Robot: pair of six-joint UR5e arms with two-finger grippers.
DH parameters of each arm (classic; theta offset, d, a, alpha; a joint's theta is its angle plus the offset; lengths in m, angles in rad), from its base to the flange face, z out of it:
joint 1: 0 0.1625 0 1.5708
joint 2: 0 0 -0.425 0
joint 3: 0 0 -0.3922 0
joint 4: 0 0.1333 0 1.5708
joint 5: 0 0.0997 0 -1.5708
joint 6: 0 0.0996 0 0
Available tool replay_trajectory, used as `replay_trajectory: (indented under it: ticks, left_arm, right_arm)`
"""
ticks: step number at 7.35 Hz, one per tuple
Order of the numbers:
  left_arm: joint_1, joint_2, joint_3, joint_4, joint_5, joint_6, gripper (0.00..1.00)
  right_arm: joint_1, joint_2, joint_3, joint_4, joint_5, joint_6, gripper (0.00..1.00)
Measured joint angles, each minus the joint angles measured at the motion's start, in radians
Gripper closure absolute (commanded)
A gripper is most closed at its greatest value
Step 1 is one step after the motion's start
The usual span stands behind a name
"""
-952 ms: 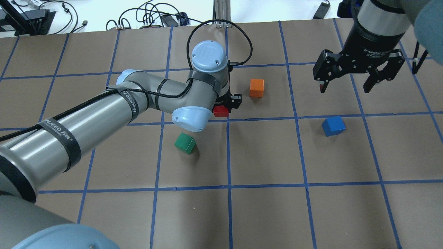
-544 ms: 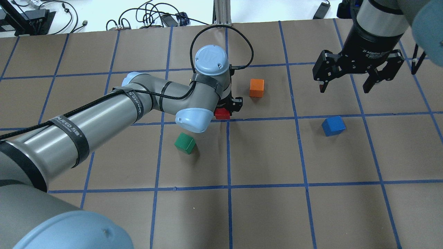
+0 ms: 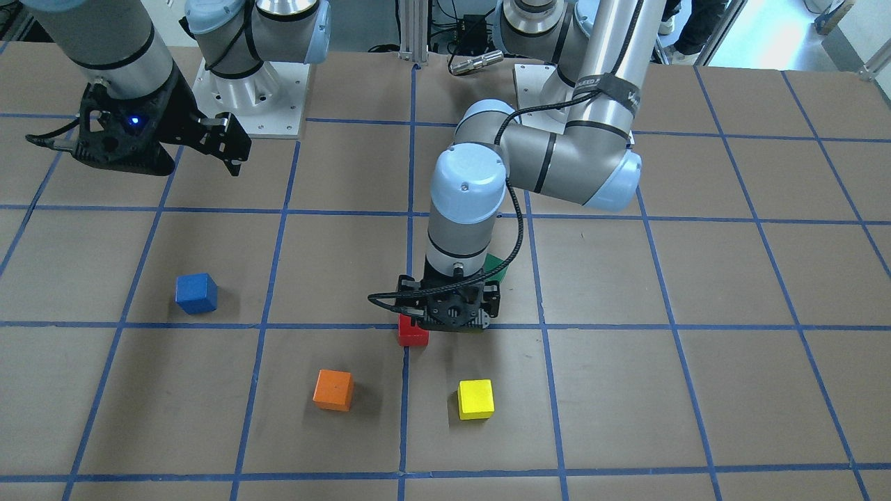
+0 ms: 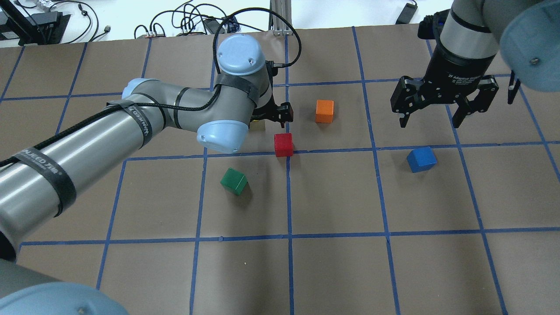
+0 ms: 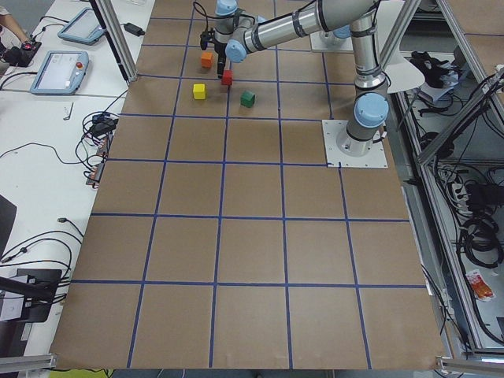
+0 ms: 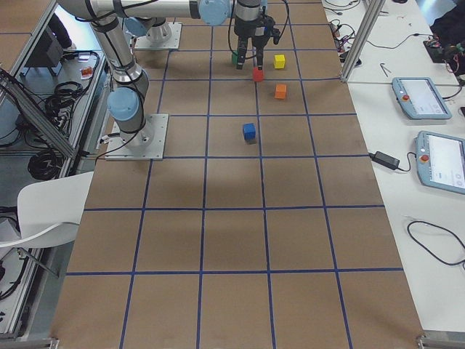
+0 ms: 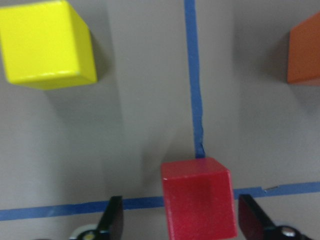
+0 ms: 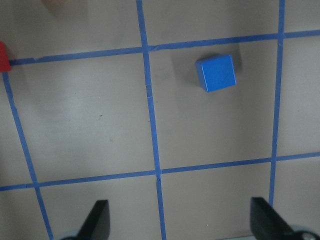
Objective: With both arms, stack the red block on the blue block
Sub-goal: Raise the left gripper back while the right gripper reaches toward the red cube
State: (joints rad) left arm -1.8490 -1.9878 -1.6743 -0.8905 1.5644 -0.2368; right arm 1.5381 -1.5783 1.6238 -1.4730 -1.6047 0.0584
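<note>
The red block (image 4: 283, 144) sits on the table on a blue tape line. In the left wrist view the red block (image 7: 198, 198) lies between the open fingers, with a gap on each side. My left gripper (image 4: 274, 115) is open and hovers above it, mostly hidden under the wrist; it also shows in the front view (image 3: 449, 314). The blue block (image 4: 421, 159) sits alone to the right and also shows in the right wrist view (image 8: 216, 73). My right gripper (image 4: 431, 113) is open and empty, raised beyond the blue block.
An orange block (image 4: 324, 111) sits just beyond and right of the red block. A green block (image 4: 234, 181) lies nearer, to its left. A yellow block (image 3: 475, 399) sits beyond the left gripper, hidden by the arm in the overhead view.
My left gripper was down around the red block; it has risen slightly and still hovers above it, leaving the red block on the table. My right gripper lowered slightly.
</note>
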Motion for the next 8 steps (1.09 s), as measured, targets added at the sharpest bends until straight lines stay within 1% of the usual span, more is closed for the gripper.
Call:
replay_trajectory:
  ticks: [1,3,5,6,7,8]
  left_arm:
    - [0.042,0.051,0.009,-0.050,-0.011,0.046,0.00]
    - [0.136,0.157,0.075,-0.237,-0.015,0.183,0.00]
    - [0.220,0.249,0.142,-0.451,-0.010,0.291,0.00]
    - [0.237,0.302,0.148,-0.524,-0.007,0.306,0.00]
    - [0.244,0.355,0.139,-0.560,-0.008,0.311,0.00]
    - [0.248,0.391,0.124,-0.567,-0.009,0.313,0.00]
  right_arm:
    - [0.000,0.006,0.007,-0.019,0.001,0.000,0.00]
    - [0.008,0.019,0.009,-0.104,0.009,0.001,0.00]
    - [0.060,0.084,0.009,-0.210,0.018,0.006,0.00]
    - [0.111,0.132,0.009,-0.298,0.020,0.019,0.00]
    - [0.159,0.190,0.006,-0.389,0.021,0.038,0.00]
    - [0.200,0.243,0.003,-0.467,0.022,0.056,0.00]
